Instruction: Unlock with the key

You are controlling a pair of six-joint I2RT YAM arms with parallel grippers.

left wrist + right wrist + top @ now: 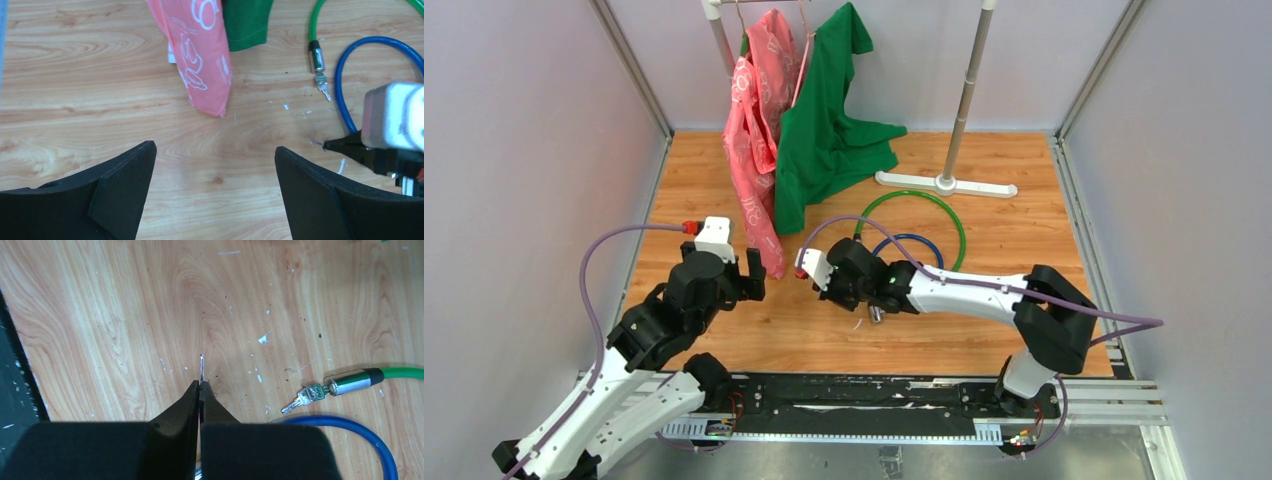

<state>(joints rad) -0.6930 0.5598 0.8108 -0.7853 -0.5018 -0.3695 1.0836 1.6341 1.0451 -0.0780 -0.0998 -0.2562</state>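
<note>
Pinching a thin key (pixel 201 365) in the right gripper (pixel 200 386)
Left gripper (pixel 215 165) spread wide, off to its left; green lock barrel (pixel 352 381) lies near.

1. Left tool (pixel 215 148) spread wide, nothing between its fingers (pixel 120 200), above bare wood bench (pixel 75 100).
2. Pink cloth (pixel 200 65) top centre, green cloth (pixel 247 22) touching its right side.
3. Green cable (pixel 312 22) ends in metal lock (pixel 316 55), keys (pixel 324 89) at the lock's tip, flat on bench.
4. Blue cable (pixel 345 90) curves just right of keys.
5. Right tool (pixel 332 145) comes in from right edge, black tip pinched together, beside blue cable.
</note>
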